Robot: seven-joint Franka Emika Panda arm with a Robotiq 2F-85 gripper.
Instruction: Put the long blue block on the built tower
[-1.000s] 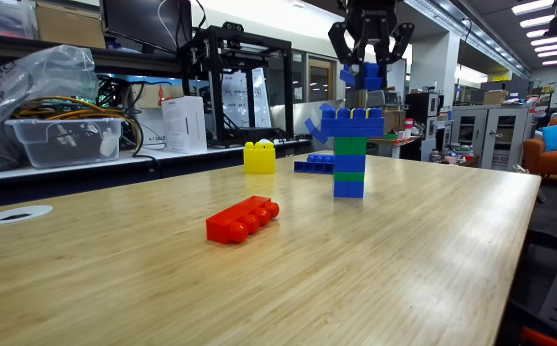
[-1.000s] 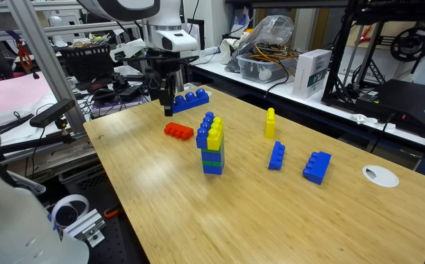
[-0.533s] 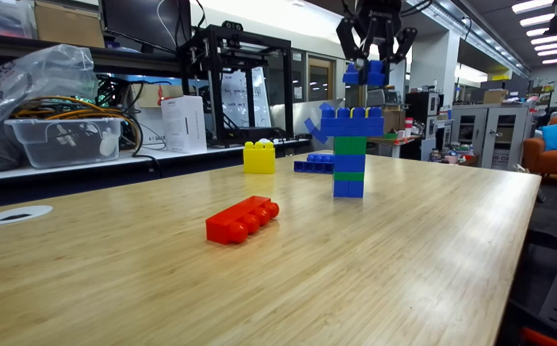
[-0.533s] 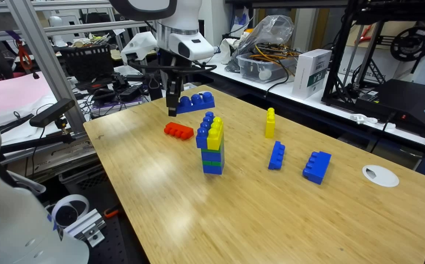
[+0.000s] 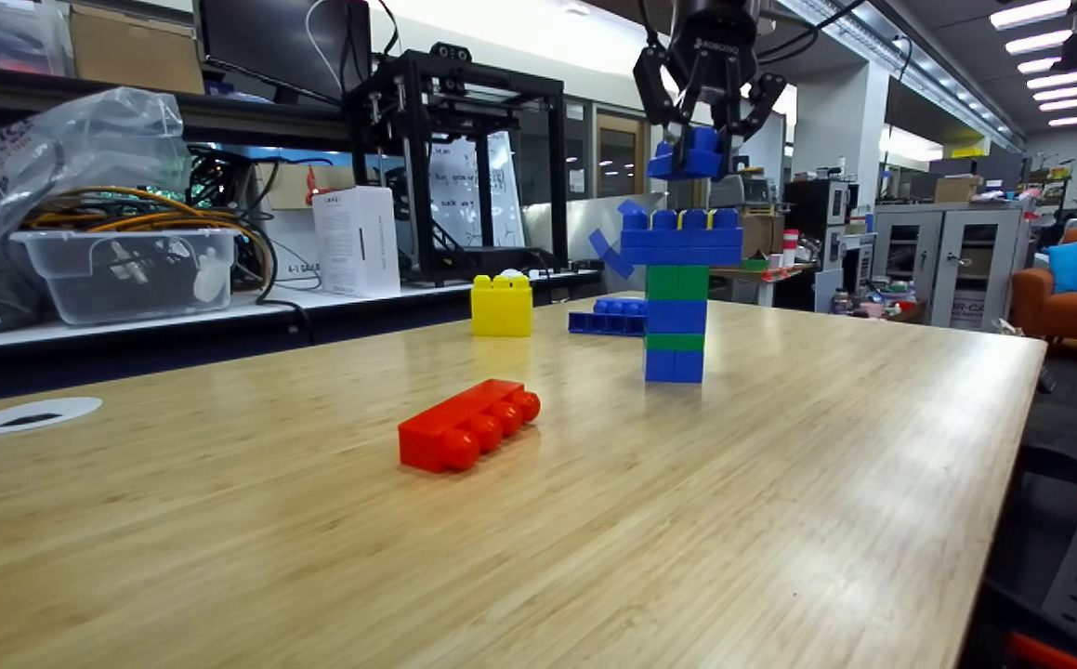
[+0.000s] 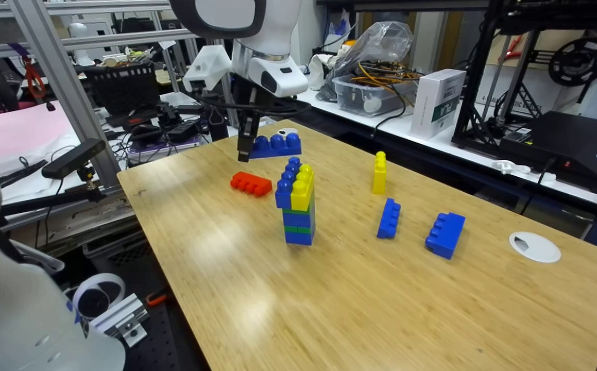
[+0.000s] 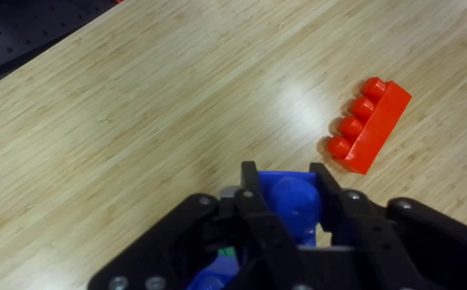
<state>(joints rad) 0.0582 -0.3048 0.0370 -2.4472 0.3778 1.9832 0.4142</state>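
The long blue block (image 6: 276,149) is held in the gripper (image 7: 283,172), apart from the built tower (image 6: 298,206).
In an exterior view, it appears at the tower's far side; better to match the studs first, then press straight down. In the wrist view, it looks glossy blue, pinched by its sides.

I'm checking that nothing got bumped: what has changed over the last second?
In an exterior view, the hand has moved right, carrying the long blue block, which now looks more level there and closer to the built tower. Nothing was newly gripped or released. The built tower and red brick stayed put.
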